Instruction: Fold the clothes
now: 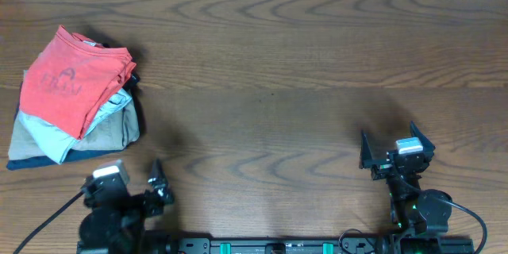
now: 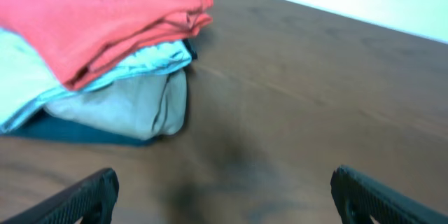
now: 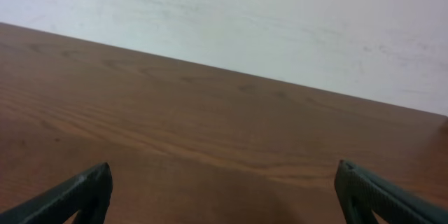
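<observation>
Left gripper [image 1: 127, 178]: lower left of overhead frame, fingers spread wide, holding nothing, over wooden table [image 1: 278, 71]. Right gripper [image 1: 390, 143]: lower right, spread likewise, holding nothing. Coral-red T-shirt [image 1: 67, 79]: upper left, folded, faint lettering upward, topmost on stack. Beneath lay light blue garment [image 1: 48, 136], tan garment [image 1: 121, 131], navy garment [image 1: 24, 163]. Stack sat near left gripper, well apart from right.
</observation>
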